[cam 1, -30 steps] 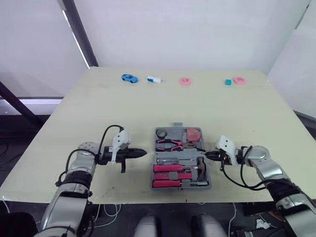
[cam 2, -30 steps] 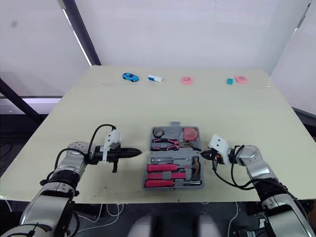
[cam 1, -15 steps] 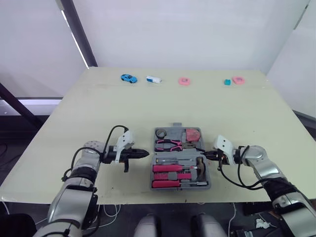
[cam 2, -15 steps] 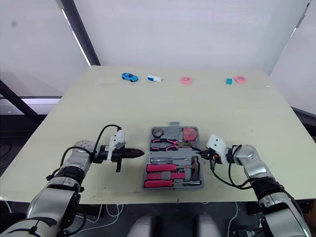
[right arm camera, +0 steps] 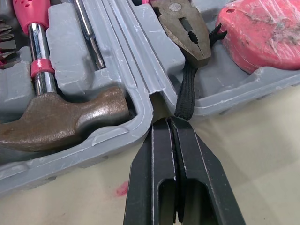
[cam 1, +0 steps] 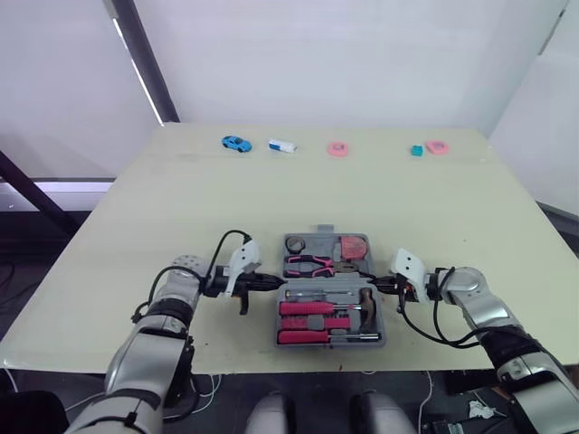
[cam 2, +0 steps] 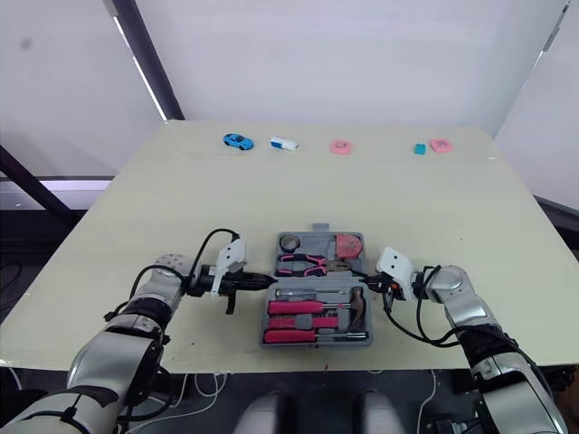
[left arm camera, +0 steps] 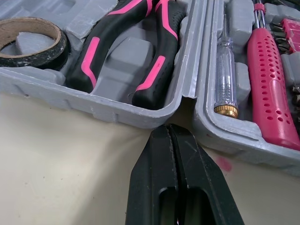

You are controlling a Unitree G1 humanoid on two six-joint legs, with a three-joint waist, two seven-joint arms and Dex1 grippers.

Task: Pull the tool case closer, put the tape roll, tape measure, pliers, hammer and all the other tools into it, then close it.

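The left gripper (cam 1: 274, 283) lies low over the worktop (cam 1: 181, 199), fingers pressed together and empty, its tip at the hinge notch on the left side of the one tool case (cam 1: 321, 242). The case lies open and flat near the front edge of the worktop.

Its far half holds one tape roll (left arm camera: 28, 22), one pair of pliers (left arm camera: 157, 70) and one red tape measure (right arm camera: 262, 28). The near half holds one clear-handled screwdriver (left arm camera: 225, 70), one pink-handled hammer, one other pink-handled tool and one pink bit set.

The right gripper (cam 1: 376, 284) is closed on nothing too, its tip at the hinge notch on the case's right side, just beside the tape measure's black strap (right arm camera: 187, 93).

Along the far edge lie one blue toy car (cam 1: 236, 143), one white object (cam 1: 282, 145), two pink rings (cam 1: 338, 149) and one teal block (cam 1: 417, 151).

A second ago the left gripper was just short of the case. It has since slid right to the case wall. The right gripper has edged slightly closer, and the case and its contents have not moved.
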